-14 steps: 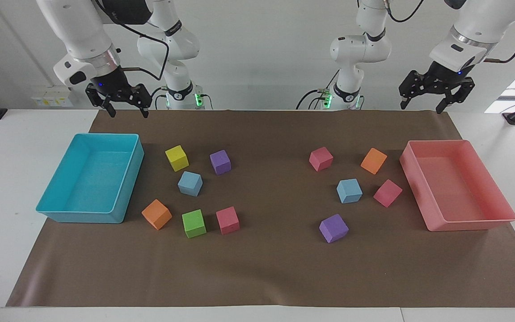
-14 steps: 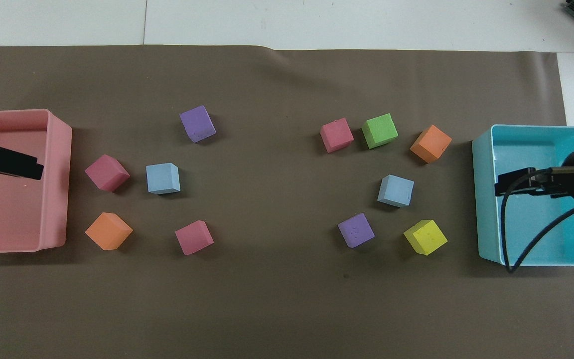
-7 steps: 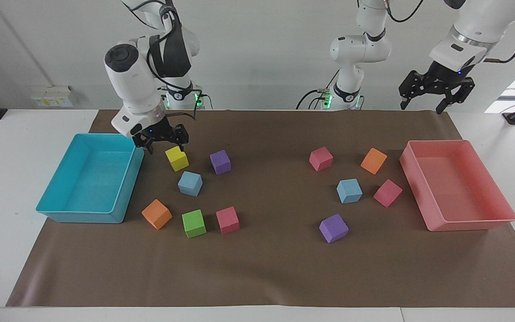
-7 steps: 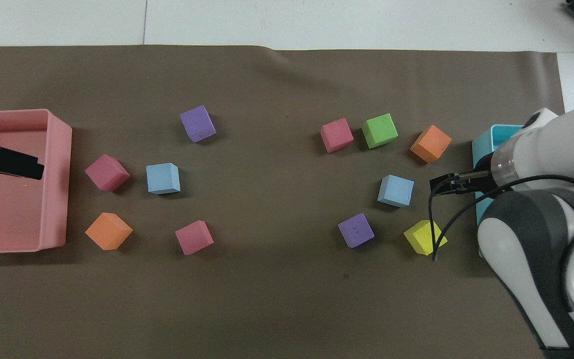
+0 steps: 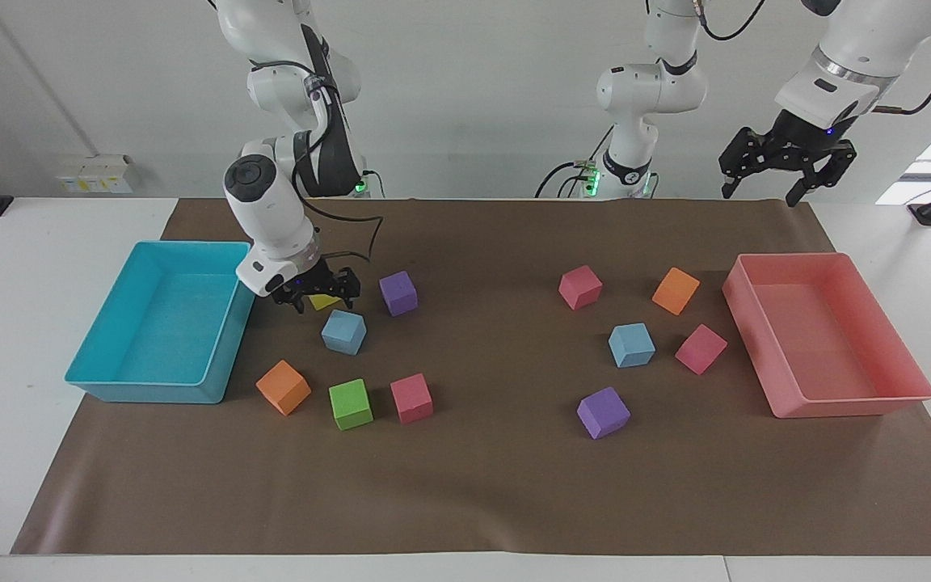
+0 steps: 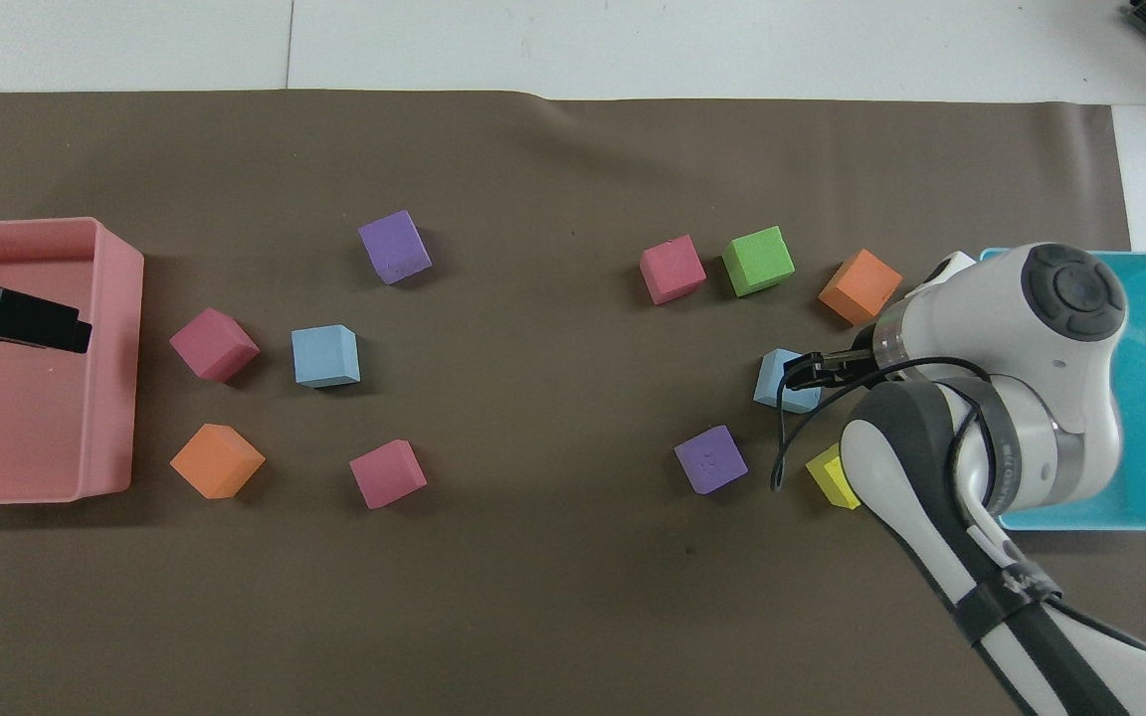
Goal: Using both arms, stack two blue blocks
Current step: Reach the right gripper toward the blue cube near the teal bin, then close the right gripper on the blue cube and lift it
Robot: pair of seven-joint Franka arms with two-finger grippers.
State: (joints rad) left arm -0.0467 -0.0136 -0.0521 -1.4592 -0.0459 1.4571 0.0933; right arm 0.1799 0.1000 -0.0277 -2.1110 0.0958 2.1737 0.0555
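One blue block (image 5: 343, 331) lies toward the right arm's end of the table, beside a yellow cube (image 5: 322, 302); the overhead view shows it partly covered (image 6: 770, 383). The other blue block (image 5: 631, 345) lies toward the left arm's end (image 6: 325, 356). My right gripper (image 5: 320, 297) is open and low over the first blue block, beside the yellow cube, touching neither as far as I can see; from above, the right gripper (image 6: 800, 371) overlaps that block. My left gripper (image 5: 781, 174) is open, waiting high over the pink tray (image 6: 36, 328).
A turquoise tray (image 5: 223, 339) stands at the right arm's end and a pink tray (image 5: 756, 323) at the left arm's end. Purple (image 5: 398, 292), orange (image 5: 283, 387), green (image 5: 351, 403) and pink (image 5: 411, 398) cubes surround the first blue block; several more surround the other.
My right arm has swung down from high beside the turquoise tray to low over the blue block, next to the yellow cube. My left arm has stayed put.
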